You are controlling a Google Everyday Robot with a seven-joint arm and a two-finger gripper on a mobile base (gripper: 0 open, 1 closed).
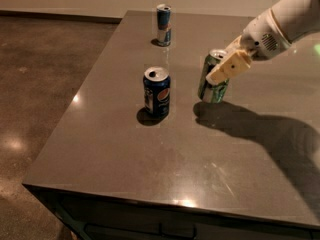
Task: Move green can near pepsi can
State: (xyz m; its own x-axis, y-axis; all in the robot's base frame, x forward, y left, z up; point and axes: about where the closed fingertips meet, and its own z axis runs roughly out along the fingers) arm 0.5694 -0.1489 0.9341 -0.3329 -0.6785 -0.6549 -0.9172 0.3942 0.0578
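Note:
The green can (212, 86) is light green with a silver top, upright and a little tilted, right of the table's middle. My gripper (224, 69) comes in from the upper right and is shut on the green can, one tan finger (229, 67) lying across its front. The pepsi can (157, 91) is dark blue with the round logo. It stands upright on the table, a short way left of the green can, not touching it.
A slimmer blue-and-silver can (163, 24) stands near the far edge of the grey table (150, 159). The table's left edge drops to a brown polished floor (40, 84). My white arm (285, 24) casts a dark shadow over the right side.

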